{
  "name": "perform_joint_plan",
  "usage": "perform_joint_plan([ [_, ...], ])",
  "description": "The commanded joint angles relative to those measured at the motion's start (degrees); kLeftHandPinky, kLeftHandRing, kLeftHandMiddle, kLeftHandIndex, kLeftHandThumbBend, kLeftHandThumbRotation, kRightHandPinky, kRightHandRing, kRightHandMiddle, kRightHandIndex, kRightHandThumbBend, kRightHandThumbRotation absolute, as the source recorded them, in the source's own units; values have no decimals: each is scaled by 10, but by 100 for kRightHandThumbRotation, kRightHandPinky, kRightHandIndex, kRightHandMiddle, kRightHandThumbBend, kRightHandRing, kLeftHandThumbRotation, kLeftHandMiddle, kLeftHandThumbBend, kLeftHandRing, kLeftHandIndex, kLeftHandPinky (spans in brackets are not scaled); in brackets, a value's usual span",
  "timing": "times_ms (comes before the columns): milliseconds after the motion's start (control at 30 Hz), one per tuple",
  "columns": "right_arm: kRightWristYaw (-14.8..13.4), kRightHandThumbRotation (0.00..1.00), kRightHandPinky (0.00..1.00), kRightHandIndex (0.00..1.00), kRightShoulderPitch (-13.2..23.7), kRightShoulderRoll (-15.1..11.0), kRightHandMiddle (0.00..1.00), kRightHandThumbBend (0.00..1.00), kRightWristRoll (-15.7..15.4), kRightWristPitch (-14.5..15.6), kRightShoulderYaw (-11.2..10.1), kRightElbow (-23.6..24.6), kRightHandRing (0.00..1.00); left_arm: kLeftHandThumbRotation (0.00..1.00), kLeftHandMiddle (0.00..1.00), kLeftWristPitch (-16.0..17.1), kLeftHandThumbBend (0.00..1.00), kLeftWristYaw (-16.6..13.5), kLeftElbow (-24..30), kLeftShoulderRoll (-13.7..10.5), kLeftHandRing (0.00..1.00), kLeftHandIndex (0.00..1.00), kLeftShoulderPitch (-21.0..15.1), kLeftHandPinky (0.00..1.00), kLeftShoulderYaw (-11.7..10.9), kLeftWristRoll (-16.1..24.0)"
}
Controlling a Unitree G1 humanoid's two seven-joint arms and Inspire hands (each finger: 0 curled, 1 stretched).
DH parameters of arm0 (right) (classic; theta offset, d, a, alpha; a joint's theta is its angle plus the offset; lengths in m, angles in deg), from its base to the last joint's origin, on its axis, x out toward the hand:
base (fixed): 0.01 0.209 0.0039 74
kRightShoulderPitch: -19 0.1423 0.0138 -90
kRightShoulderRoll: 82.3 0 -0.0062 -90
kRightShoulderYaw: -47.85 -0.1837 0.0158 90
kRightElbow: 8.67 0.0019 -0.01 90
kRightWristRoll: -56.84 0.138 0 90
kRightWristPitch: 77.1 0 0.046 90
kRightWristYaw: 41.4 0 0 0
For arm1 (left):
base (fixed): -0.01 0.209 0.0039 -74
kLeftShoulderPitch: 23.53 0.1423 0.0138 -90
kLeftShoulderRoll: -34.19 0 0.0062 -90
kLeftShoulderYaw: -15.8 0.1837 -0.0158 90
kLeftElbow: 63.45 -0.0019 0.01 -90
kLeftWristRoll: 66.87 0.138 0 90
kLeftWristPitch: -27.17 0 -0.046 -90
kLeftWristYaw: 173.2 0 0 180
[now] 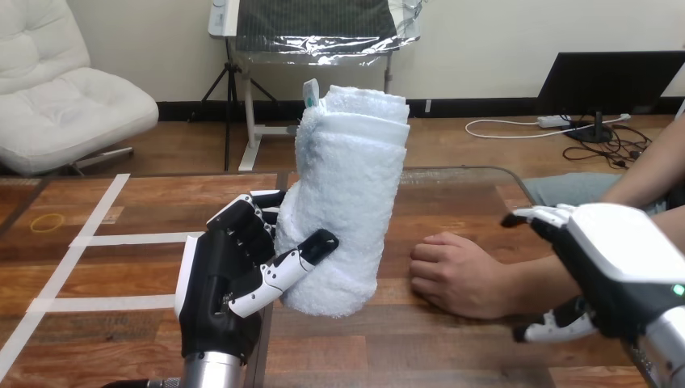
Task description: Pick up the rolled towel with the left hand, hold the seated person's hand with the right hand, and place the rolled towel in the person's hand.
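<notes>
Towel [347,202] upright in left hand [230,275]; right hand [614,259] at person's wrist [525,283].
Left hand, near centre-left: fingers and thumb clamped round the lower half of the pale, fluffy rolled towel, lifted off the table [404,339]. Right hand, near right: fingers and thumb spread apart, straddling the wrist; contact unclear. Person's hand [456,275] rests on the table, right of the towel.

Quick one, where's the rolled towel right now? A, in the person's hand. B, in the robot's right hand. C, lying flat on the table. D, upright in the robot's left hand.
D: the rolled towel stands upright with the left hand curled round its lower part, while the person's hand rests on the table apart from it.
</notes>
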Motion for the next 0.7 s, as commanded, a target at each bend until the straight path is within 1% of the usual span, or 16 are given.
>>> perform_joint_plan([
  [0, 26, 0, 81, 82, 50, -38, 86, 94, -15, 8, -11, 24, 89, 2, 44, 14, 67, 6, 24, 11, 39, 50, -32, 34, -6, -3],
  [67, 33, 0, 80, 81, 54, -45, 86, 94, -16, 8, -11, 21, 88, 2, 44, 12, 67, 6, 26, 12, 39, 50, -32, 34, -6, -5],
  [167, 51, 0, 80, 81, 62, -60, 86, 94, -21, 10, -8, 14, 88, 2, 44, 12, 67, 6, 27, 12, 39, 50, -33, 34, -6, -3],
  [200, 63, 0, 80, 81, 67, -66, 86, 94, -23, 13, -6, 11, 88, 2, 44, 13, 67, 6, 26, 12, 39, 50, -33, 34, -6, -3],
  [267, 77, 1, 80, 82, 71, -73, 87, 92, -25, 17, -4, 9, 89, 2, 44, 13, 67, 7, 25, 12, 39, 50, -34, 34, -6, -2],
  [333, 99, 1, 81, 82, 79, -81, 87, 91, -26, 26, -1, 5, 89, 2, 44, 11, 67, 7, 28, 12, 39, 50, -34, 34, -6, -3],
  [400, 115, 2, 81, 83, 86, -88, 88, 90, -27, 31, 2, 0, 89, 2, 44, 10, 67, 8, 28, 12, 39, 50, -35, 34, -6, -3],
  [467, 124, 2, 82, 83, 91, -93, 88, 90, -29, 33, 5, -5, 90, 2, 44, 11, 67, 9, 27, 11, 39, 50, -35, 34, -7, -3],
  [600, 153, 3, 83, 84, 107, -106, 88, 88, -43, 41, 17, -19, 90, 2, 44, 14, 66, 14, 22, 9, 39, 50, -38, 34, -9, -7],
  [667, 163, 4, 84, 84, 114, -110, 89, 87, -49, 43, 22, -25, 90, 2, 44, 13, 66, 15, 21, 9, 39, 50, -39, 34, -10, -8],
])
